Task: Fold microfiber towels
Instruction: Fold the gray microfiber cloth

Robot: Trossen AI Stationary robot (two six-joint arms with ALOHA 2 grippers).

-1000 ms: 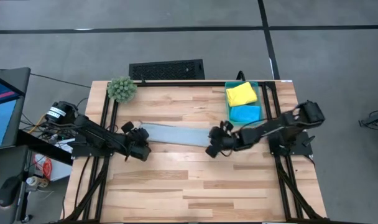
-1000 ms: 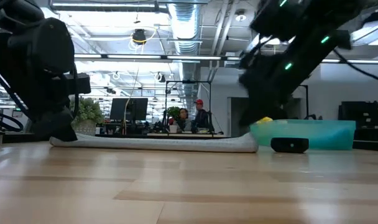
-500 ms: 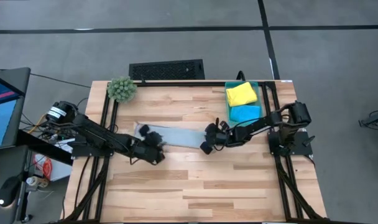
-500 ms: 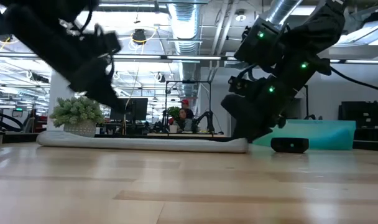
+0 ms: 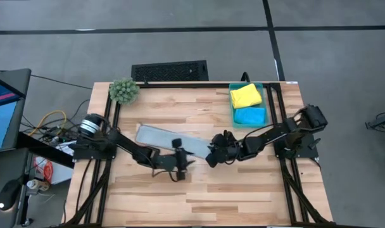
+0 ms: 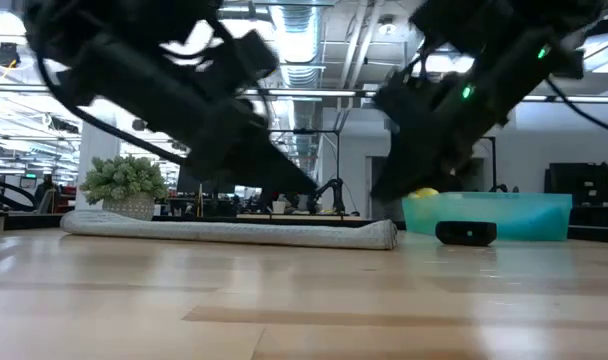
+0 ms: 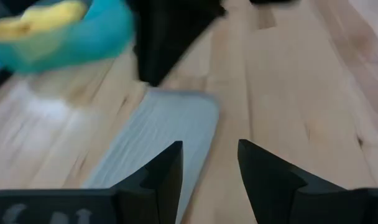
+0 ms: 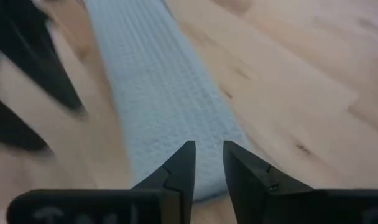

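A pale grey towel (image 5: 164,140), folded into a long narrow strip, lies flat on the wooden table (image 5: 243,190), running from left-far to right-near; the low view shows this towel (image 6: 234,232) as a thin band. My left gripper (image 7: 211,165) hovers open over the strip's near edge, short of its right end (image 7: 198,102). My right gripper (image 8: 209,162) hovers just above that same end (image 8: 195,180), its fingers a narrow gap apart with nothing between them. A yellow towel (image 5: 245,95) and a blue towel (image 5: 249,116) lie folded in the teal bin (image 5: 263,101).
A fuzzy green plant (image 5: 124,90) stands at the far left corner. A small black block (image 6: 466,233) sits on the table in front of the teal bin (image 6: 504,215). Bare wood stretches across the near half of the table.
My left gripper has swept from the strip's left end toward the table's right edge, along the strip's near side, turning as it went. The grey strip has slid a little toward the table's left edge and still lies flat. My right gripper stays by the right end.
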